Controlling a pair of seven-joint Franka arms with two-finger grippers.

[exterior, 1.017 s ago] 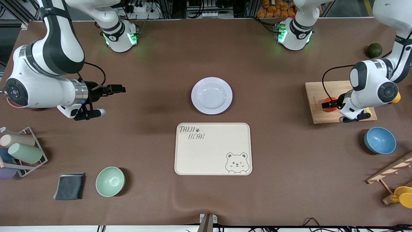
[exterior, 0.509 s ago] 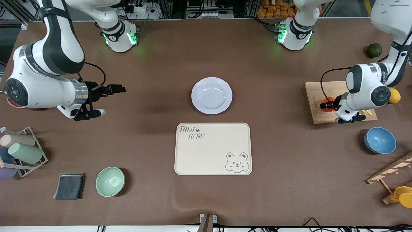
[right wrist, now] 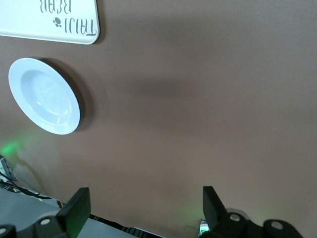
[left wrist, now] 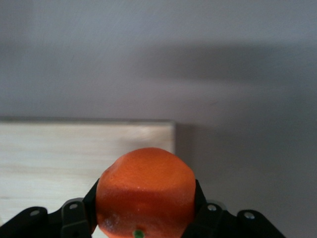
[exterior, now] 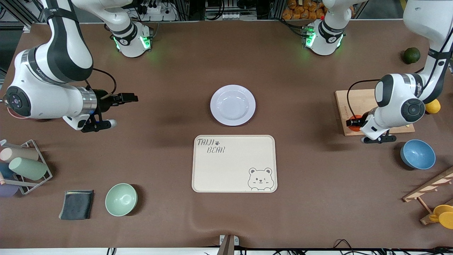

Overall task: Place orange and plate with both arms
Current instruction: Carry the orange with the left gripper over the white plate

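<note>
My left gripper is shut on the orange and holds it just above the corner of the wooden cutting board nearest the front camera. In the left wrist view the orange fills the space between both fingers. The lavender-white plate lies on the table's middle, beside the bear tray and farther from the front camera than it. My right gripper is open and empty, hanging over bare table toward the right arm's end. The plate also shows in the right wrist view.
A blue bowl sits nearer the front camera than the board. A lemon and a dark green fruit lie at the left arm's end. A green bowl, a dark cloth and a cup rack are at the right arm's end.
My left gripper has moved with the orange off the board's middle toward its corner nearest the front camera and the table's middle. The right arm has not moved.
</note>
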